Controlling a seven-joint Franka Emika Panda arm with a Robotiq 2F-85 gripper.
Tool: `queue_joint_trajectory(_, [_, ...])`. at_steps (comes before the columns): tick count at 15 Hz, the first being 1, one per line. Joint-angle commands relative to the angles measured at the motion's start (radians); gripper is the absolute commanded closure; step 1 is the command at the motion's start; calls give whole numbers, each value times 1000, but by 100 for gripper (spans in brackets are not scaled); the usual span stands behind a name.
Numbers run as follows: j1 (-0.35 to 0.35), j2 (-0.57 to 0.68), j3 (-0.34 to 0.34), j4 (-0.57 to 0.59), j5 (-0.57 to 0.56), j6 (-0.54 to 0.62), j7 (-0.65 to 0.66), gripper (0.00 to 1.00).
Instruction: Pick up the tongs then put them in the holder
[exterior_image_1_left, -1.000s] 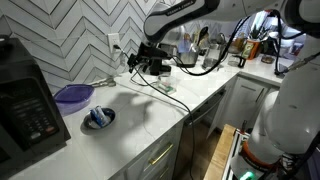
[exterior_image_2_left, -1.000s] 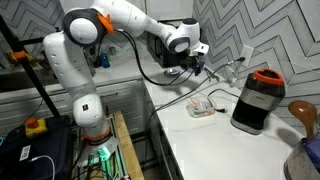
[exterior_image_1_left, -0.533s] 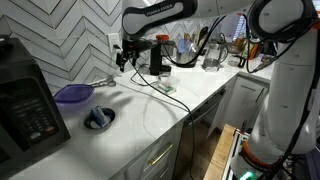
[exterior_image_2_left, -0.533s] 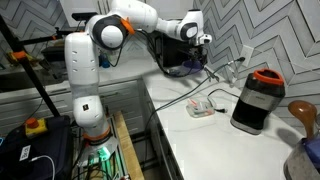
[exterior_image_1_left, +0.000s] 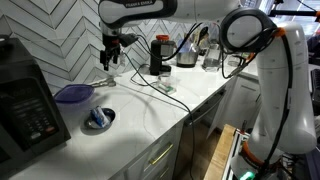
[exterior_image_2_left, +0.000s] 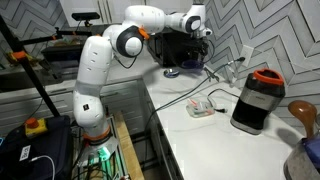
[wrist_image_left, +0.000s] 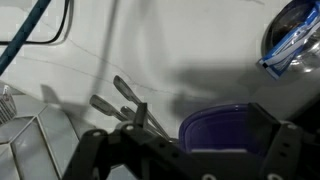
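The tongs (exterior_image_1_left: 105, 82) lie flat on the white counter by the back wall, just beside the purple bowl (exterior_image_1_left: 73, 95). In the wrist view the tongs (wrist_image_left: 125, 105) show as thin silvery arms to the left of the purple bowl (wrist_image_left: 225, 130). My gripper (exterior_image_1_left: 112, 52) hangs above the tongs, open and empty; its two dark fingers frame the bottom of the wrist view (wrist_image_left: 190, 152). The gripper also shows in an exterior view (exterior_image_2_left: 200, 22). The holder (exterior_image_1_left: 211, 52), a shiny steel canister with utensil handles, stands far along the counter and also shows at a frame edge (exterior_image_2_left: 303, 158).
A black box appliance (exterior_image_1_left: 25, 100) stands beyond the purple bowl. A small blue bowl with a shiny packet (exterior_image_1_left: 98, 118) sits near the counter's front. A black jar with a red lid (exterior_image_2_left: 257, 100), a small white object (exterior_image_2_left: 203, 108) and a black cable (exterior_image_1_left: 150, 82) lie between tongs and holder.
The arm has swung along the back wall away from the holder and now hangs over the tongs and purple bowl. The tongs have not moved.
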Motion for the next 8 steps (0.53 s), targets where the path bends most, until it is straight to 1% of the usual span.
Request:
queue_joint_trajectory(1, [1, 1, 2, -19, -15, 83, -35, 0])
queue_joint_trajectory(2, [5, 23, -1, -14, -55, 147, -89, 0])
queue_joint_trajectory(3, [10, 44, -13, 0, -100, 163, -117, 0])
queue_joint_trajectory(4, [-10, 75, 3, 17, -78, 186, -185, 0])
queue_joint_trajectory(5, [-21, 99, 9, 31, -66, 176, -227, 0])
queue_joint_trajectory(8, [-77, 177, 62, 80, 35, 174, -427, 0])
